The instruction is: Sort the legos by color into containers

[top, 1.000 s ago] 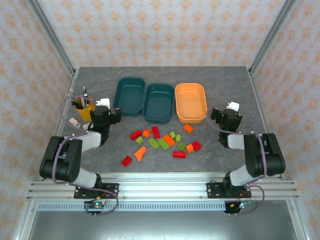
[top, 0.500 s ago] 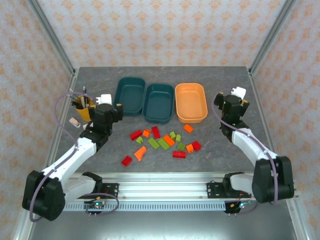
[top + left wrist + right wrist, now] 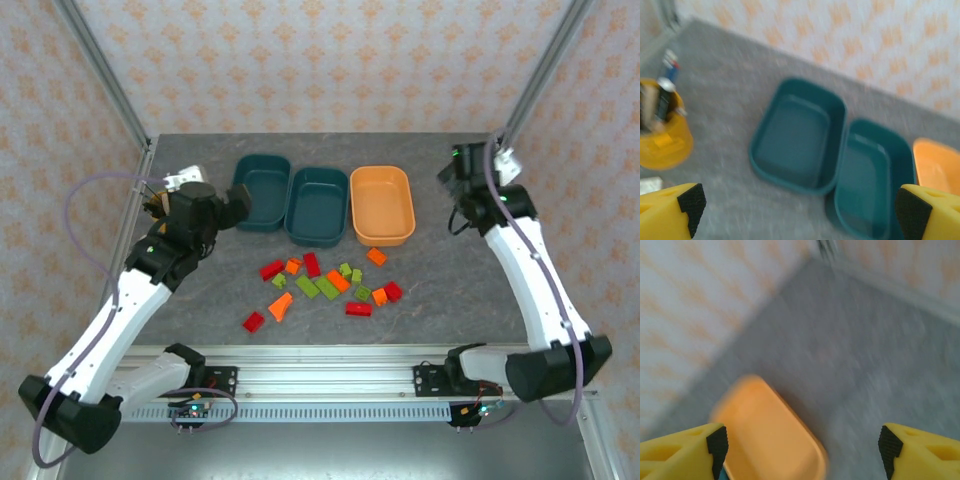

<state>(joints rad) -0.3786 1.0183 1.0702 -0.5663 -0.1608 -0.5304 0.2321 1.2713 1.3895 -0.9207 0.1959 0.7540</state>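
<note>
Evidently barely begun; legos [image 3: 338, 280] loose on tabletop [image 3: 450, 290], containers [image 3: 318, 205] empty; left end effector [image 3: 801, 205] and right end effector [image 3: 800, 445] agape, holding nothing.

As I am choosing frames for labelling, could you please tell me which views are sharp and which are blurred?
Top external view: sharp and evenly lit, the legos crisp with only faint shadows. Left wrist view: moderately blurred, the teal tubs soft-edged but readable. Right wrist view: heavily smeared, the orange tub lacking a clean rim and the wallpaper pattern streaked.
</note>
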